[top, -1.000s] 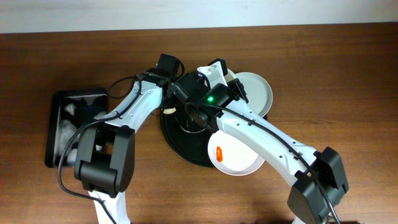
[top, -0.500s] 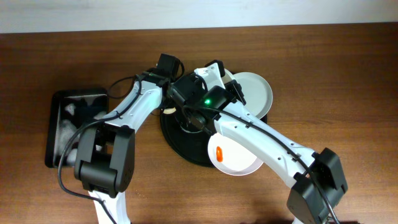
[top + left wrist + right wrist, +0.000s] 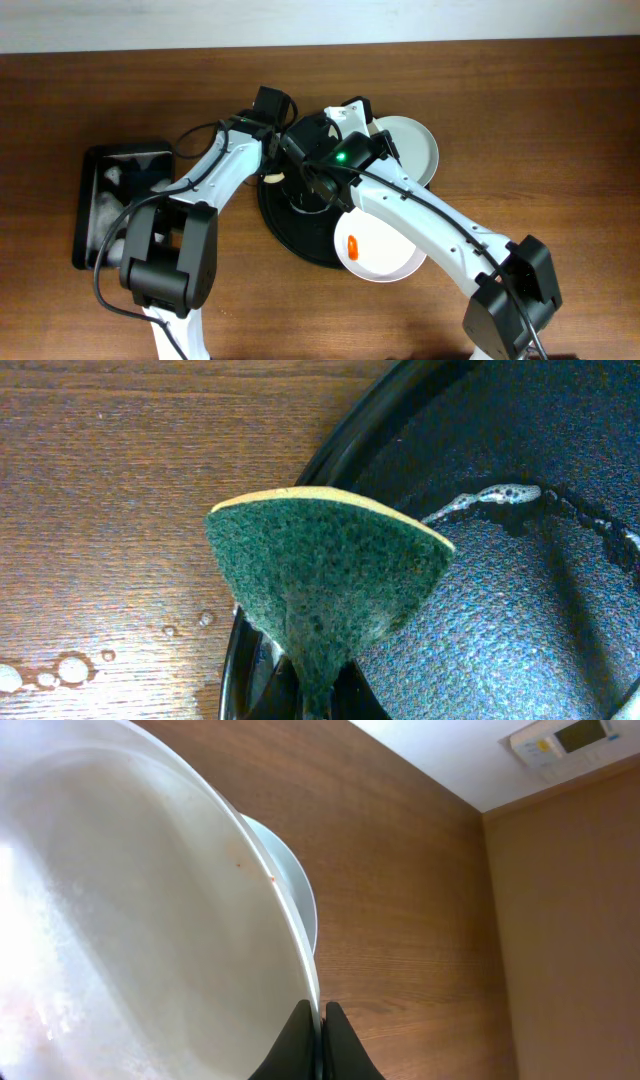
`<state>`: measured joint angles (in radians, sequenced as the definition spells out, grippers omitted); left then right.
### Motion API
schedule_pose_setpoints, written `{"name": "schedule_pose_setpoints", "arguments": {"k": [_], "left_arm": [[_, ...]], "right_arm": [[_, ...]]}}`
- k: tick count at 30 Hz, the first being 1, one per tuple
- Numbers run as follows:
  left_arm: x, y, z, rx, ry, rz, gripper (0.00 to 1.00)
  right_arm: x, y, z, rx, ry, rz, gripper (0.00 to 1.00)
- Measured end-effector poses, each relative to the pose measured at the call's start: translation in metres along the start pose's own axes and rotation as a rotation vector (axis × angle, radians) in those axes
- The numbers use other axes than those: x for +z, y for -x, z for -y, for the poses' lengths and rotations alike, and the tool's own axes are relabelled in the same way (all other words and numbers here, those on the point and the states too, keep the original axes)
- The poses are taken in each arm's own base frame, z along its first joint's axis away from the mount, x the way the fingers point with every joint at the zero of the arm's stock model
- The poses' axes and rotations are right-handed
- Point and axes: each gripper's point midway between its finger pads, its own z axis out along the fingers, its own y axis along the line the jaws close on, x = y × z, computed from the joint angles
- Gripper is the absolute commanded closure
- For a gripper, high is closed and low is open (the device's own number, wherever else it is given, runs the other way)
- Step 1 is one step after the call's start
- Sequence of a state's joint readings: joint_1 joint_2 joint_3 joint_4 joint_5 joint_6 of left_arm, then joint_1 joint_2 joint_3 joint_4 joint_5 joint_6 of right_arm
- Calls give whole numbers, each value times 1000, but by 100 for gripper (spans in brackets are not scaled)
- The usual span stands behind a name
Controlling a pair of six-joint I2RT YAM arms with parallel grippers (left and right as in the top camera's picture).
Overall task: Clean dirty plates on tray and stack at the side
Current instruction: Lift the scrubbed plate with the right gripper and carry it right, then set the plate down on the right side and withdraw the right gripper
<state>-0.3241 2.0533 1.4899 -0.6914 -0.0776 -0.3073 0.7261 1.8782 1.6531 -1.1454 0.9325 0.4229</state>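
With the right arm (image 3: 420, 215) nudging slightly over the tray (image 3: 330, 455), the right fingers (image 3: 298, 1050) are clamping the rim of a plate (image 3: 130, 920) and the left fingers (image 3: 340, 685) are pinching the sponge (image 3: 330, 570), which is needing firm, full-face strokes.

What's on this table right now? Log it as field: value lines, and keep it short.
left gripper: shut on green sponge, over the round tray's rim
right gripper: pinching the rim of the tilted held plate
smeared plate: orange smear, tray's near-right edge
far plate: tray's far-right side
round tray: black, wet, foamy
rectangular tray: black, table's left
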Motion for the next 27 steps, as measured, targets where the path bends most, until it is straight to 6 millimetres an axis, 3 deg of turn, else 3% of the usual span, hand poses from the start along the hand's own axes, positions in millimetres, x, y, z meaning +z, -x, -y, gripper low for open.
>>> {"name": "schedule_pose_setpoints", "arguments": {"k": [8, 10, 13, 16, 20, 22, 23, 25, 27], "left_arm": [[0, 0, 0, 0, 0, 0, 100], [0, 0, 0, 0, 0, 0, 100], [0, 0, 0, 0, -1, 2, 100], [0, 1, 0, 0, -1, 2, 100], [0, 1, 0, 0, -2, 2, 100], [0, 1, 0, 0, -2, 3, 100], [0, 1, 0, 0, -2, 3, 100], [0, 1, 0, 0, -2, 4, 100], [0, 1, 1, -1, -3, 6, 100]], "right_arm": [[9, -2, 3, 34, 18, -32, 96], [21, -8, 5, 62, 61, -87, 96], [69, -26, 33, 229, 213, -269, 96], [110, -36, 91, 529, 454, -373, 96], [164, -83, 179, 883, 529, -457, 96], [193, -121, 213, 1016, 492, -505, 96], [210, -140, 210, 1050, 491, -542, 96], [234, -160, 196, 1071, 489, -556, 96], [245, -184, 182, 1083, 476, -600, 96]]}}
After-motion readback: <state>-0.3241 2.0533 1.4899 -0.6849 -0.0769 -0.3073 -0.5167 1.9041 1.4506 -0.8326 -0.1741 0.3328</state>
